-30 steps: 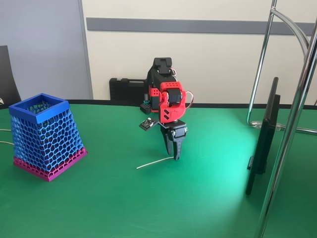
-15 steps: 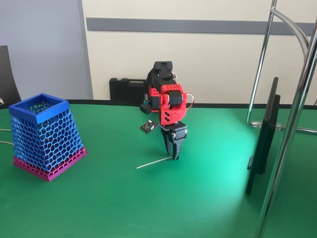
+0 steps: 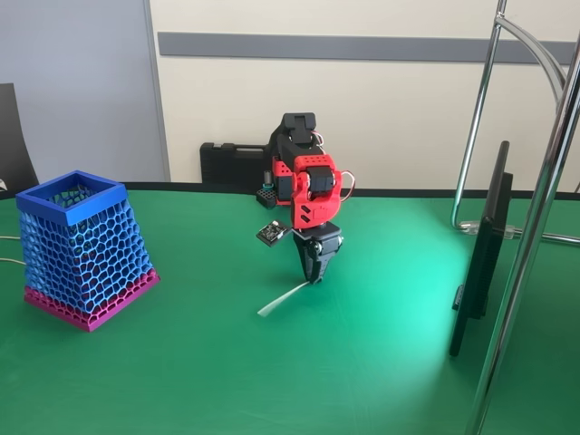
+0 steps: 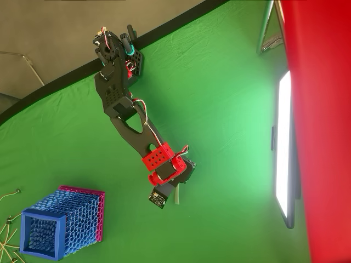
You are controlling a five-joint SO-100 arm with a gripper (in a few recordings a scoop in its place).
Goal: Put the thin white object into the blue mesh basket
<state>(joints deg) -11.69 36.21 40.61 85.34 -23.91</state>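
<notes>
Fixed view — gripper (image 3: 313,275) points down, pinching the thin white object (image 3: 281,299).

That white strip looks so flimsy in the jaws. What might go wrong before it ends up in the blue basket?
1. The gripper pinches the white strip only at one end, so the blurred, dangling length may slip out on the way.
2. The basket stands well to the left in the fixed view; the long strip could snag on its rim and fall outside.
3. Its top opening is narrow, so a tilted strip might miss.
</notes>
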